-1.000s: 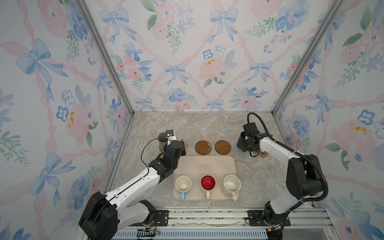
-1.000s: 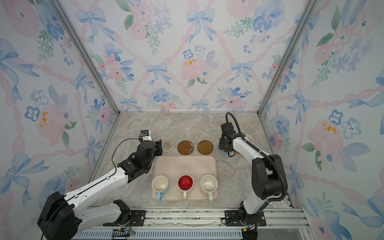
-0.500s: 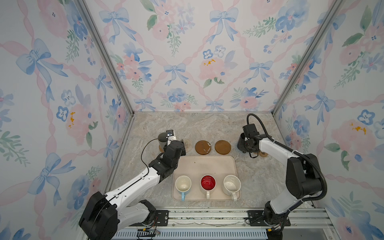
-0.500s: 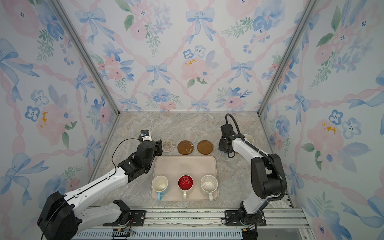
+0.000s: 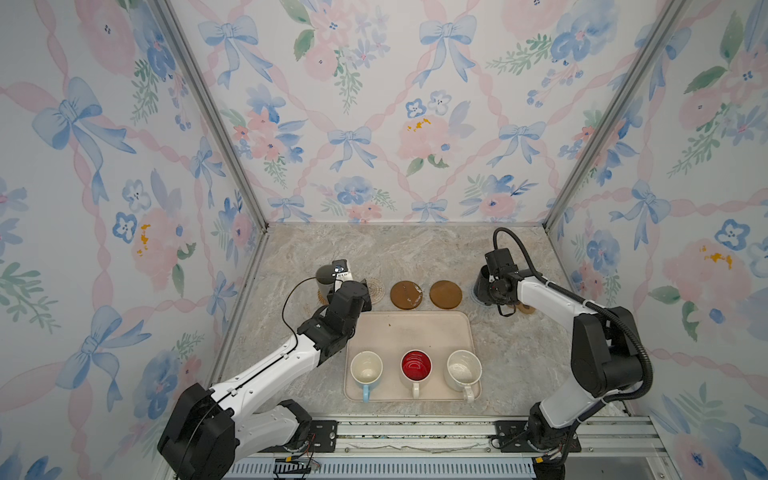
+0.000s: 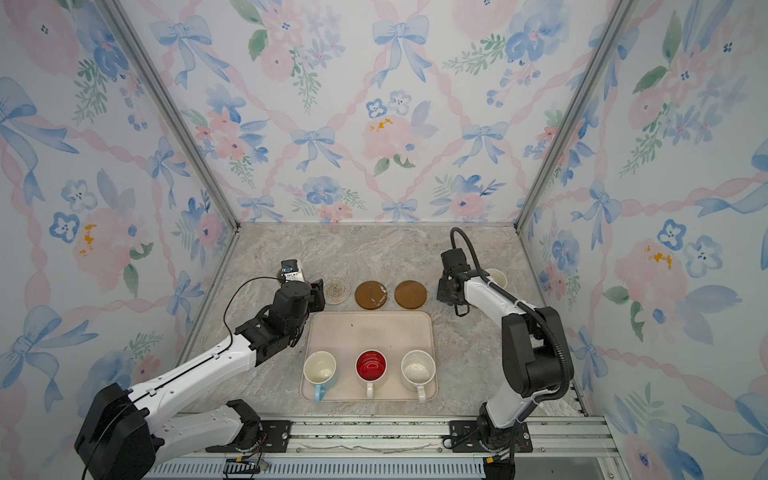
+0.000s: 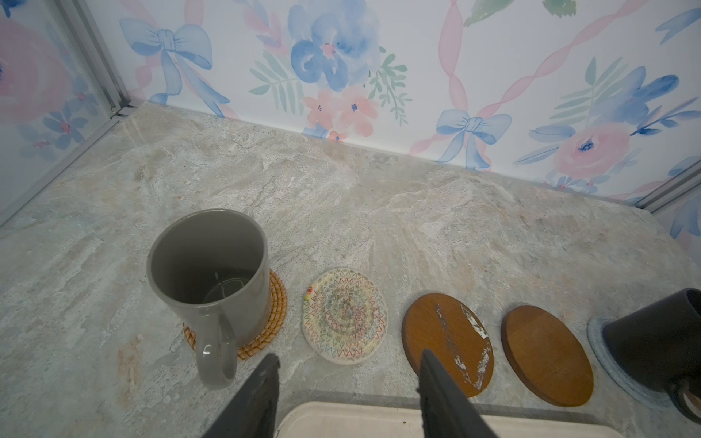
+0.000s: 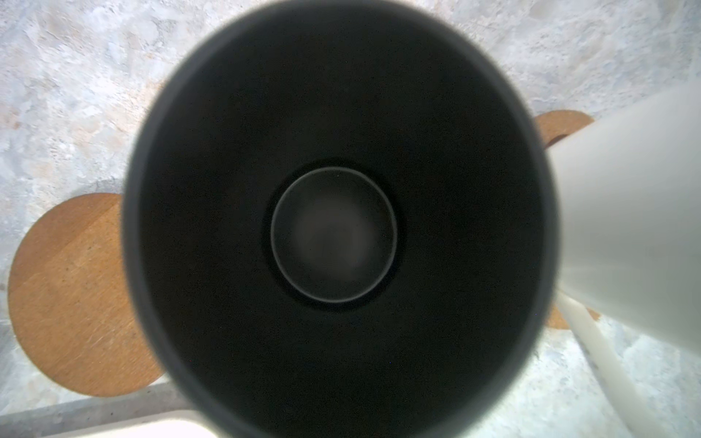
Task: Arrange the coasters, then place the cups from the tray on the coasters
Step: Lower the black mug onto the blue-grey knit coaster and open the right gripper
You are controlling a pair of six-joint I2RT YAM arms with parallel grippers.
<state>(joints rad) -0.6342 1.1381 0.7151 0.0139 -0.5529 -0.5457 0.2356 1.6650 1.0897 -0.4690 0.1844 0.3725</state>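
Left wrist view. Left gripper (image 7: 348,354): jaws parted, nothing between them, poised at the edge of the tray (image 5: 409,328) that faces the coaster row.
Row, in order:
- grey mug (image 7: 206,273), upright on the tan rattan coaster (image 7: 277,314)
- pale woven coaster (image 7: 344,315), bare, with multicoloured zigzag stitching that is unreadable in both top views
- scuffed brown round (image 7: 447,341) and clean brown round (image 7: 546,354), both bare
- black mug (image 7: 652,341) on the blue-grey coaster (image 7: 596,335)

Right wrist view. It looks straight down into the black mug, which is matt dark inside. The fingers are out of frame, so whether the right gripper (image 5: 496,291) grips the mug or is free of it cannot be told.

In a top view, the cream-white mug (image 6: 496,277) stands behind the right arm, apparently on the paw-shaped coaster (image 5: 525,308).

The tray holds three upright mugs in a line: light blue mug (image 5: 365,370), red-lined mug (image 5: 415,366), speckled mug (image 5: 463,370).
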